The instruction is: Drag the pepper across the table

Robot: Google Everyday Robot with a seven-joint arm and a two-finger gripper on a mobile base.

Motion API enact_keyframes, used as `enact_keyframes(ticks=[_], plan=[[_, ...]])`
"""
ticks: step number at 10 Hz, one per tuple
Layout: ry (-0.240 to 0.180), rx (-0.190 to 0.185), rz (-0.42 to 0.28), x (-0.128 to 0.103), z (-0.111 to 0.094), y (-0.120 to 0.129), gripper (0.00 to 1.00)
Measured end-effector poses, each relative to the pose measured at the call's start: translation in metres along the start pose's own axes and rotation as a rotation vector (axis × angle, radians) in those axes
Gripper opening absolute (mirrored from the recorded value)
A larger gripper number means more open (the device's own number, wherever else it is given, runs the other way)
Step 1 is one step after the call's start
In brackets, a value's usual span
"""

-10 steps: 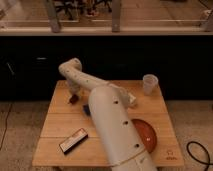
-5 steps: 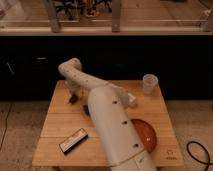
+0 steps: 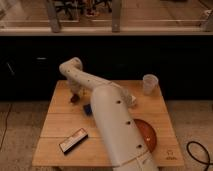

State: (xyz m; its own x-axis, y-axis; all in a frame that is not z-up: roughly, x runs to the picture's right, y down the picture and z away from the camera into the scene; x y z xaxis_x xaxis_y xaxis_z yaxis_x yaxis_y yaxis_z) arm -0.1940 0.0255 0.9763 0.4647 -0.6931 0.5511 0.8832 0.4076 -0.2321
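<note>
The light wooden table (image 3: 54,126) with its slatted top fills the lower half of the camera view. The thick white arm (image 3: 117,125) rises from the bottom edge and runs diagonally up and left across the boards. It narrows toward an elbow above the table's far-left edge, then bends sharply downward.

A round orange-brown dish (image 3: 146,134) lies near the front right, partly behind the arm. A flat black-and-white bar (image 3: 73,141) lies at the front left, well apart from the rest. A clear cup (image 3: 149,83) stands upright at the far right corner, and a blue block (image 3: 87,108) sits just beside the arm's left flank.

The gripper (image 3: 75,93) points down at the far-left part of the table with its fingers pressed together. The pepper (image 3: 74,99), a small dark shape, lies right under the tip. Whether it is pinched cannot be made out.
</note>
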Motion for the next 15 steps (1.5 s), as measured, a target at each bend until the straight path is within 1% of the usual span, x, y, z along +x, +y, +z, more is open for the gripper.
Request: enact_keyframes(ticks=[3, 5, 6, 7, 8, 9, 10, 12, 15], plan=[[0.015, 0.004, 0.013, 0.003, -0.004, 0.003, 0.00], [0.022, -0.001, 0.023, 0.006, -0.002, 0.005, 0.00], [0.027, -0.011, 0.028, 0.006, 0.000, 0.005, 0.00], [0.046, -0.026, 0.040, 0.007, 0.001, 0.007, 0.00], [0.076, -0.042, 0.047, 0.009, 0.001, 0.010, 0.00], [0.126, -0.054, 0.056, 0.011, 0.001, 0.012, 0.00], [0.153, -0.060, 0.058, 0.010, 0.001, 0.010, 0.00], [0.174, -0.067, 0.066, 0.012, 0.000, 0.012, 0.00], [0.184, -0.070, 0.070, 0.013, 0.000, 0.012, 0.00]])
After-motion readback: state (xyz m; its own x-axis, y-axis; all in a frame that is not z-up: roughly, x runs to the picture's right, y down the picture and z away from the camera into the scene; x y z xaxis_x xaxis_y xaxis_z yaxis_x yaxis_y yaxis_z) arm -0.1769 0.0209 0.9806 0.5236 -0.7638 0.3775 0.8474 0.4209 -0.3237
